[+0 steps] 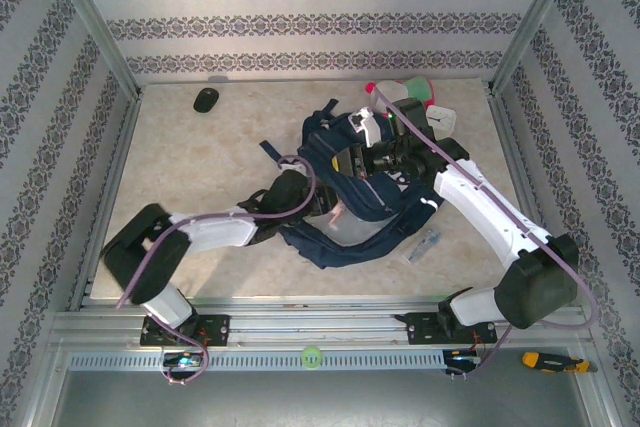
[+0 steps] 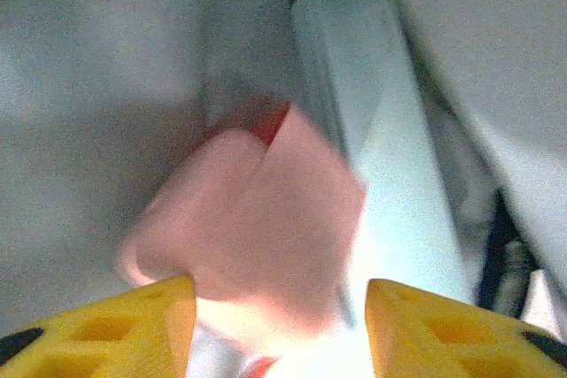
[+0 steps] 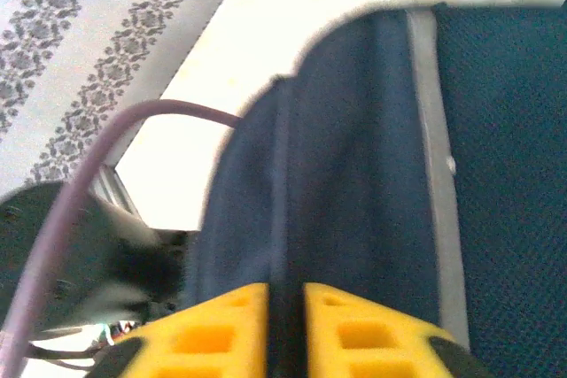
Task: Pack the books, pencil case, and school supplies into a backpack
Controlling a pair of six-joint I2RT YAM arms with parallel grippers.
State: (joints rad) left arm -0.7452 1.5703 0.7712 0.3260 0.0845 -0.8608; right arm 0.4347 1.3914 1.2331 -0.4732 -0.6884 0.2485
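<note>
A soft pale pink piece of school supply lay inside the large navy blue fabric backpack with thin white stripes, resting against pale grey lining. A flat pale teal strip stood just beside it on the right, touching or nearly so.

Step in hand, as a judgement: small supplies were being dropped into the bag, and the pink piece looked freshly set down.

The left claw sat directly below the pink piece in the wrist view. Its yellow fingers were wide apart, w/ the piece btwn and just ahead of the tips. The left finger was very close to the piece's edge, but nothing was clamped.

The backpack lay mid-tabletop, crumpled, straps splayed. At its upper edge the right claw had its fingers nearly together, pinching a fold of navy fabric, prob. to hold the mouth open.

A slim clear packet lay on the tabletop just beside the bag's lower right edge, not yet packed.

Next move, likely: back the left claw straight out w/o snagging the pink piece or the lining, then go for the packet. The right claw's pinch would need to hold, else the opening sags shut.
</note>
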